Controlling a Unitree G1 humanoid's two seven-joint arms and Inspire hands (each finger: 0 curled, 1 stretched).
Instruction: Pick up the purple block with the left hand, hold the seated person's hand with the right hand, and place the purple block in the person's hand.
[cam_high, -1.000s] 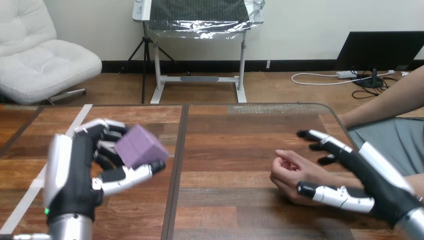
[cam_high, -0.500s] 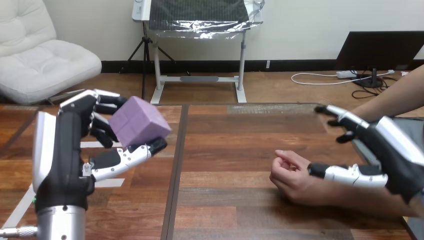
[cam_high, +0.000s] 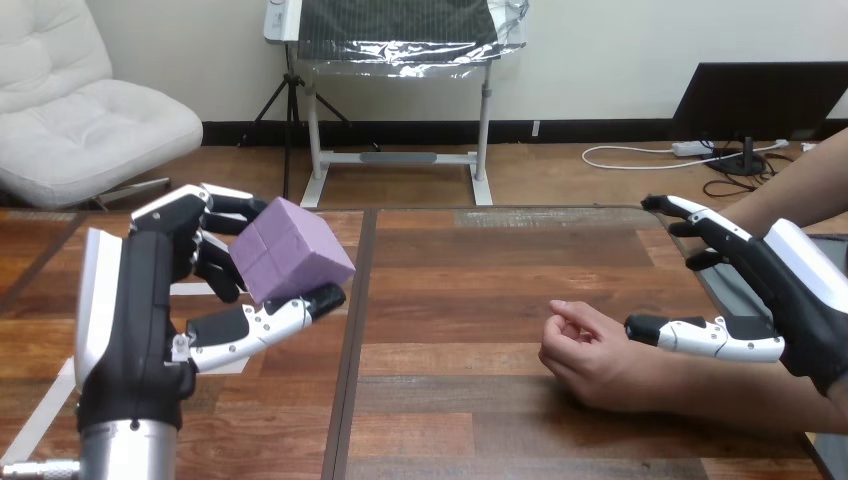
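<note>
A purple block (cam_high: 291, 250) hangs above the table at the left, pinched between the thumb and curled fingers of my left hand (cam_high: 150, 300). The person's hand (cam_high: 588, 355) rests on the table at the right, loosely closed, its forearm running off to the right. My right hand (cam_high: 790, 300) hovers open over that forearm, fingers straight and pointing left, thumb (cam_high: 700, 335) stretched toward the wrist. I cannot tell whether the thumb touches the wrist.
The wooden table (cam_high: 450, 300) has a dark seam down its middle and strips of white tape (cam_high: 150, 240) on the left part. Its far edge runs across the view near the top of the tabletop.
My left hand has lifted the purple block higher above the table and moved it slightly right. My right hand still hovers above the person's forearm.
</note>
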